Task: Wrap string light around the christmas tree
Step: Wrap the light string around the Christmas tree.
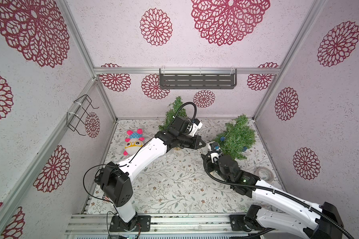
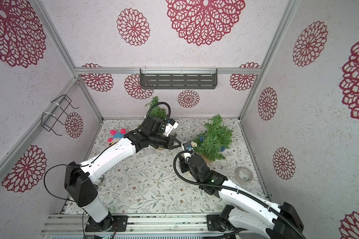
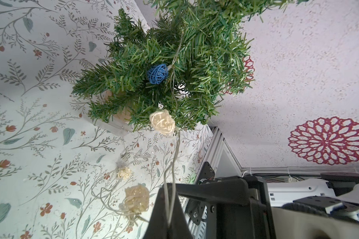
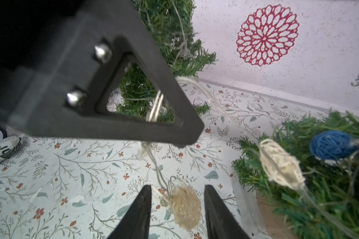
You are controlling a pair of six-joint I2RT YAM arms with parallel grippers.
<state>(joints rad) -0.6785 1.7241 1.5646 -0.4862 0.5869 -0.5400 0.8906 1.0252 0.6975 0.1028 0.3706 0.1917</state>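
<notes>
Now the slack bulb sits between the right jaws

Clenched on the string light (image 3: pixel 175 149), the left gripper (image 1: pixel 204 142) holds the wire, which runs out to it from the lower branches of the christmas tree (image 1: pixel 236 136). Nearer the tree's foot, the right gripper (image 4: pixel 177 186) stands released, with a cream bulb (image 4: pixel 186 207) between its jaws, apparently untouched. Likely next: close there and carry the slack round the tree

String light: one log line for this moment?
left jaws: shut on string light wire | right jaws: open, cream ball between them | tree: light partly on, wrap unfinished
</notes>
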